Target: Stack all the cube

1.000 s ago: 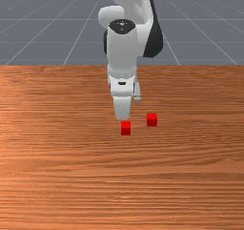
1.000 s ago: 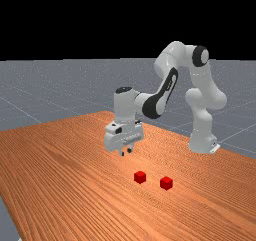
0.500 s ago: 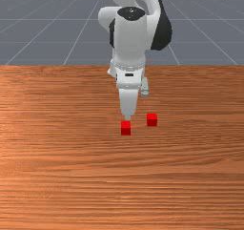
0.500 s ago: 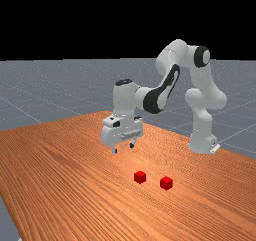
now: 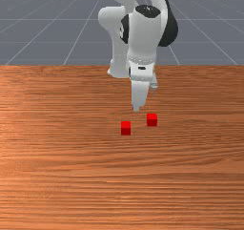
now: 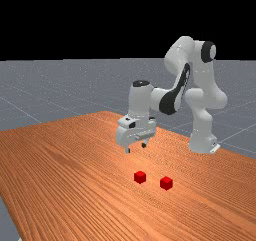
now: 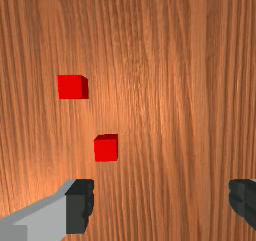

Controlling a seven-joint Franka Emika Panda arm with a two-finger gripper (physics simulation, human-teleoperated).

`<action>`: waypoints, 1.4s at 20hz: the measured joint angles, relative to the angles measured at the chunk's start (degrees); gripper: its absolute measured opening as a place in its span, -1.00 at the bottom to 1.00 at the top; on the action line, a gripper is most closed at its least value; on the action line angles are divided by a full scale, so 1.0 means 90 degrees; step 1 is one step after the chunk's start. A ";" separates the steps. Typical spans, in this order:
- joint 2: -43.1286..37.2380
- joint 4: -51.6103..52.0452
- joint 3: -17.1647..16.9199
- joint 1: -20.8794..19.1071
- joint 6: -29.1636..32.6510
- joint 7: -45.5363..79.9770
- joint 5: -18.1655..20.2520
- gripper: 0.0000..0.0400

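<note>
Table (image 5: 52,186) of orange-brown wood spreads out beneath us, and on it, near the front view's middle, sits our left cube (image 5: 126,129), red and flat on the wood. Next, going rightward in that view, we have our gripper (image 6: 136,148) on its white and grey arm (image 5: 144,33), its tips falling between the two cubes across the picture and set back toward the arm's base (image 5: 119,67). Then comes our right cube (image 5: 152,120), also red and flat on the table, well apart from the first and a little nearer the base.

In the far view, again from the left, we hang in the air above the table with the fingers (image 7: 80,207) pointing down; then come the left cube and the right cube, both lower in that picture than our fingertips.

Through the wrist view, we see our fingers spread wide, with wood in the gap and neither one touching a cube. Both cubes lie off to the same side of our grip, closer to one finger than the other.
</note>
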 joint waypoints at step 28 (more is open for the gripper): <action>0.0625 -0.1242 0.0146 -0.0279 0.1542 -0.0596 0.0456 1.00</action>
